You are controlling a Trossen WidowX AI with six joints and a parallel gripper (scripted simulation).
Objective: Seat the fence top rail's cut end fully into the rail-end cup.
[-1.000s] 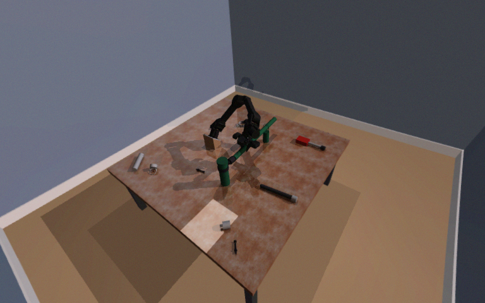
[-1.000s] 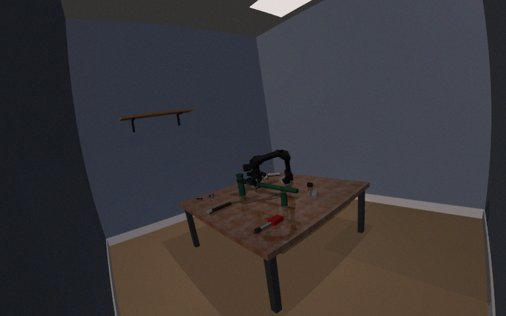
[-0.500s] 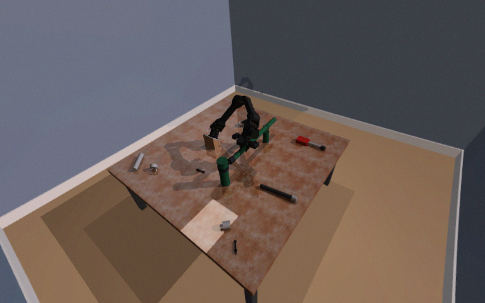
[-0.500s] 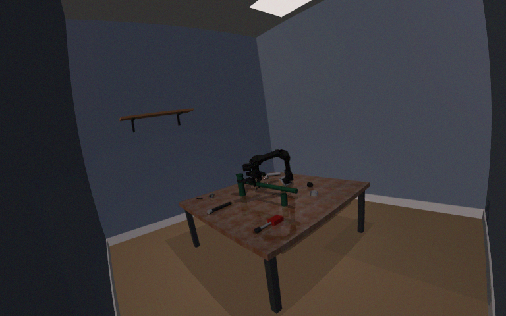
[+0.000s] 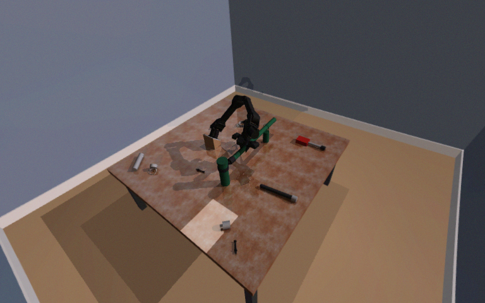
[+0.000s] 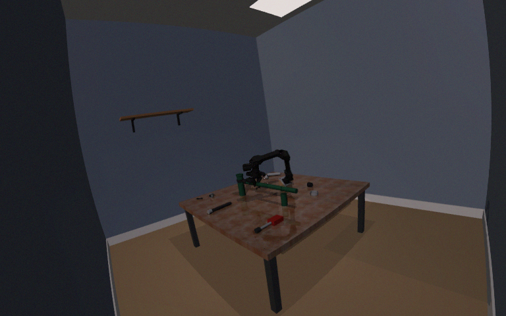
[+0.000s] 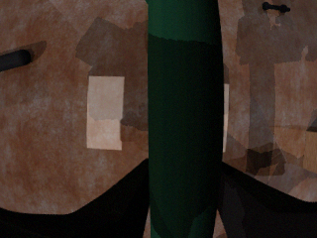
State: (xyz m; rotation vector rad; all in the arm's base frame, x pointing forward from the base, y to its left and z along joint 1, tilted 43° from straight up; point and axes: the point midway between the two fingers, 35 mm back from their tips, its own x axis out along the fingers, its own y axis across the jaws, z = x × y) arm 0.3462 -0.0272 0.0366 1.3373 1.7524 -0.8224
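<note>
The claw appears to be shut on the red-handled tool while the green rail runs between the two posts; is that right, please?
Not quite: the claw is shut on the green rail, as the wrist view shows. The red-handled tool lies apart on the table. The rail does run between the two posts.

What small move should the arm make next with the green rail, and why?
Probably ease the rail lengthwise toward the big post, end effector clamped. The rail's end sits at the dark cup by the post; whether it is fully seated isn't discernible.
</note>
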